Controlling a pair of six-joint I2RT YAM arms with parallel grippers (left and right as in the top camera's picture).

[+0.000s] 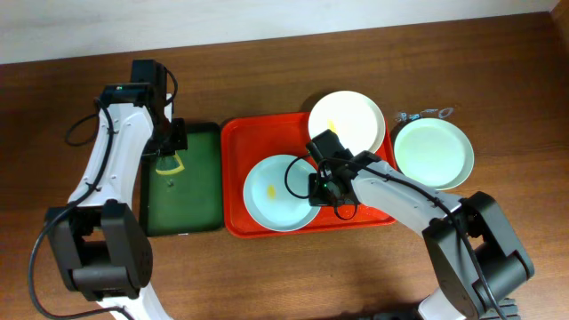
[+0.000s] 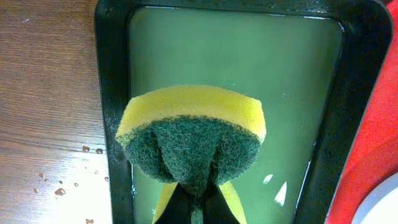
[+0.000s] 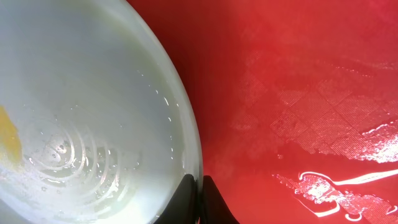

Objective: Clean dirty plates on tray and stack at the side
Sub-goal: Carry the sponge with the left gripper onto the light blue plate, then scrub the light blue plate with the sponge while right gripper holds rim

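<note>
The red tray (image 1: pixel 238 142) holds a pale blue plate (image 1: pixel 277 193) with a yellow smear and a cream-white plate (image 1: pixel 347 118) with a yellow smear, leaning on the tray's back right rim. A pale green plate (image 1: pixel 433 153) lies on the table to the right of the tray. My right gripper (image 1: pixel 313 188) is shut on the blue plate's right rim (image 3: pixel 186 124), one finger inside and one outside (image 3: pixel 198 199). My left gripper (image 1: pixel 169 151) is shut on a yellow and green sponge (image 2: pixel 191 134), held over the dark green tray (image 2: pixel 112 93).
The dark green tray (image 1: pixel 200 178) stands directly left of the red tray and holds water. A small metal object (image 1: pixel 425 113) lies behind the pale green plate. Water drops lie on the wood (image 2: pixel 59 186) left of the green tray.
</note>
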